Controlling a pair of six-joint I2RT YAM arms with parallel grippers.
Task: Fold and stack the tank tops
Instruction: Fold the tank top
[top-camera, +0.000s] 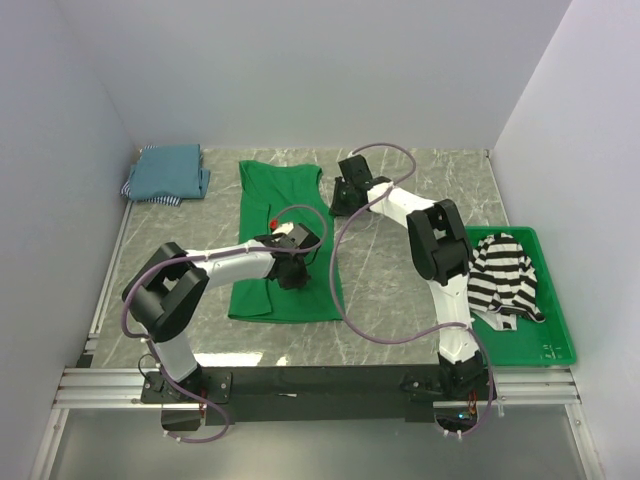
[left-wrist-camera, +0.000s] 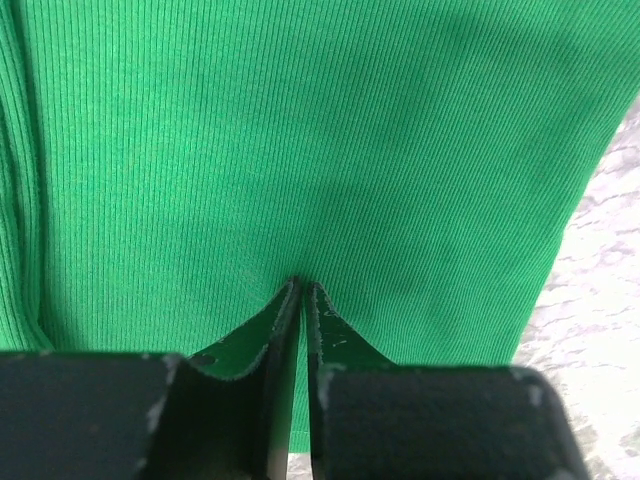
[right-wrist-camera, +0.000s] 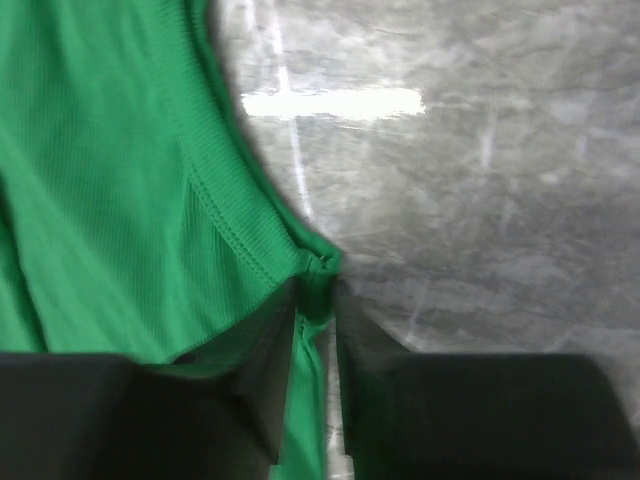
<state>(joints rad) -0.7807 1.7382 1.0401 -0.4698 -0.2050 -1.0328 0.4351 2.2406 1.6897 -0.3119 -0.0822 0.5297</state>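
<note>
At the near edge of the table (top-camera: 385, 265), the two arms are standing on their bases, each one stretching out toward the green tank top (top-camera: 280, 195). This top is lying flat on the marbled surface left of centre, with its hem toward the robot and its straps pointing to the far wall.

The left gripper (top-camera: 292, 270) is sitting low on the nearer half of the top, close to its right edge. In the left wrist view, its fingers (left-wrist-camera: 345, 340) are drawn together to a thin slit, the tips are pressing into the ribbed cloth, and a sliver of green is showing between them. They are pinching a small fold of the top.

To the right, at about the same depth, a striped tank top (top-camera: 505, 275) is lying crumpled in a green tray (top-camera: 555, 335) beside the right arm's elbow, well apart from the green one.

Farther out, the right gripper (top-camera: 345, 195) is bearing down on the right edge of the green top, up near the armhole. The right wrist view is somewhat blurred. It is showing the stitched edge of the cloth coming to a point between the two fingers (right-wrist-camera: 385, 350), with a strip of green running down through the gap, so they are clamping that edge.

Farthest away, in the far left corner, folded teal-blue tank tops (top-camera: 170, 172) are resting in a small pile, apart from everything else.
</note>
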